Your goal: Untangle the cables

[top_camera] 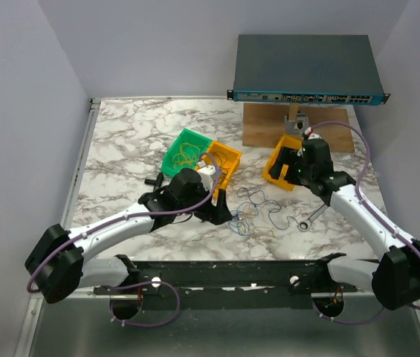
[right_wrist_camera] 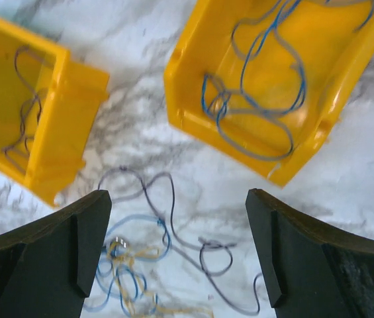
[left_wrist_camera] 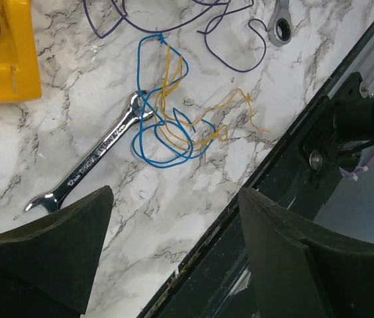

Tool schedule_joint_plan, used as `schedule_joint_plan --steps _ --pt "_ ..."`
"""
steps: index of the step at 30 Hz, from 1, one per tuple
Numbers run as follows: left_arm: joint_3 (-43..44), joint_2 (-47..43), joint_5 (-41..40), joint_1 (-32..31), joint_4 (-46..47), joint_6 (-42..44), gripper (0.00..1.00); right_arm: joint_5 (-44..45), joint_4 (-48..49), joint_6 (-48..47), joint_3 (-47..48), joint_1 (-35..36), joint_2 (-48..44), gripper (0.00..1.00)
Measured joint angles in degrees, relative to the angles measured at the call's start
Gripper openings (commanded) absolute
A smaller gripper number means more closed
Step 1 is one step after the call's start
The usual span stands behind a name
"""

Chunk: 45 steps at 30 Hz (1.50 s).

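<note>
Three thin cables (top_camera: 258,212) lie loose on the counter (top_camera: 120,134), close to its front edge, between the two arms. The blue cable (left_wrist_camera: 160,161) and the yellow-orange cable (left_wrist_camera: 200,132) are wound through each other. The dark cable (left_wrist_camera: 236,56) curls just beside them. A second blue cable (right_wrist_camera: 259,139) sits apart inside a yellow bin (right_wrist_camera: 193,79) farther back.

The left gripper (left_wrist_camera: 173,205) hangs over the tangle with its fingers spread wide and nothing in them. The right gripper (right_wrist_camera: 177,205) hangs near the yellow bin, and it is wide apart and empty too.

What could go wrong? The blue cable touches one end of the silver wrench (left_wrist_camera: 87,171). I cannot tell if it is hooked around that end or only lying on it. If it is hooked, a pull may drag the wrench along, or the cable may snag and stretch.

A quick tug on the blue cable could also pull the yellow-orange one tight and make a real knot.

The cables are very thin and lie flat, so the fingers might close and miss. Or they might pinch two cables at once, and then nothing comes apart.

The front edge is near, so a hard pull could flick a cable off the counter.

The other wrench (left_wrist_camera: 280,26) lies just beside the dark cable and could catch it too.
</note>
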Motion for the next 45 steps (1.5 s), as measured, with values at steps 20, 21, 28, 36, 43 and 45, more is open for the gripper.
schedule_joint_plan --steps 20,21,28,36,43,45 --pt "-11.6 -1.5 -5.2 -0.4 19.1 5.9 0.76 -11.0 -3.0 1.6 -8.9 2.4 4.2 0.83" --pt "-12.2 -1.9 -5.5 -0.4 19.6 6.3 0.76 -11.0 -3.1 1.3 -8.1 2.7 5.4 0.80" --pt "-15.5 -5.9 -6.9 -0.5 22.6 9.2 0.76 -10.4 -4.0 -0.4 -4.4 4.7 11.1 0.46" --pt "-16.3 -7.3 -6.9 -0.5 24.4 9.9 0.76 -8.9 -9.4 -1.9 1.3 7.3 15.2 0.54" --pt "-17.7 -8.5 -6.7 -0.5 26.1 10.0 0.75 -7.1 -11.8 -3.3 1.4 8.3 16.5 0.01" --pt "-18.0 -8.5 -5.9 -0.5 26.7 10.1 0.73 -6.5 -12.7 -3.4 1.4 8.4 16.6 0.01"
